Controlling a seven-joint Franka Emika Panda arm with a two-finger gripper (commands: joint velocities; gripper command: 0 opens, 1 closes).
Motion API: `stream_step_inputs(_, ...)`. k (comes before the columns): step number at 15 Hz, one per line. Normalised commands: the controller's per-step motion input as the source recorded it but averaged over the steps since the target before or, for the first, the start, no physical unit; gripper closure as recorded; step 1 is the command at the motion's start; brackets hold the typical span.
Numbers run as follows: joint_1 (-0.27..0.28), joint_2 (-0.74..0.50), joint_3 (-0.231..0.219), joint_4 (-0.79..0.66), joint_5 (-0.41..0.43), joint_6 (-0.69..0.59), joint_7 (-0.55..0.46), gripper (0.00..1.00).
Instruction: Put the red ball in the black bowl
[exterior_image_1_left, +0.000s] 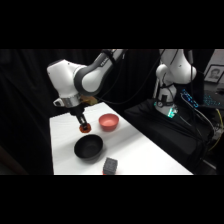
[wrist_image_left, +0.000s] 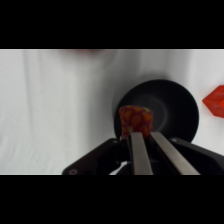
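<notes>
- Side view: the white arm reaches in from the upper right and its gripper (exterior_image_1_left: 83, 125) points straight down over the white table (exterior_image_1_left: 145, 155).
- Right at the fingertips there's the red ball (exterior_image_1_left: 85, 129), a small orange-red spot, held at the tip; from here I cannot tell whether it is clear of the tabletop.
- The black bowl (exterior_image_1_left: 88, 148) sits just in front of the ball, nearer the camera, empty as far as this angle shows.
- The pinkish-red bowl (exterior_image_1_left: 108, 121) stands beside the gripper, towards the arm's base, apart from the black bowl.
- A dark grey cube (exterior_image_1_left: 110, 165) rests near the table's front edge, just past the black bowl.
- Wrist view: two pale fingers (wrist_image_left: 140, 155) rise from the bottom edge, drawn in narrow, and the red ball (wrist_image_left: 135, 119) is pinched between their tips.
- The ball overlaps the near rim of the black bowl (wrist_image_left: 172, 107), which lies just behind it on the white table (wrist_image_left: 55, 110).
- At the right edge a red sliver (wrist_image_left: 216, 101) pokes in; I cannot tell what it is from this view alone.
</notes>
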Motion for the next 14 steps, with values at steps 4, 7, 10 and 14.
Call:
stream_step_inputs(4, 0.071, -0.13, 0.050, -0.20, -0.110, 0.20, 0.01, 0.98)
stream_step_inputs(7, 0.000, -0.04, 0.055, -0.17, -0.082, 0.29, -0.05, 0.89)
stream_step_inputs(10, -0.030, 0.05, 0.057, -0.11, -0.064, 0.27, -0.08, 0.62)
stream_step_inputs(14, -0.030, 0.04, 0.044, -0.05, -0.068, 0.18, -0.05, 0.32)
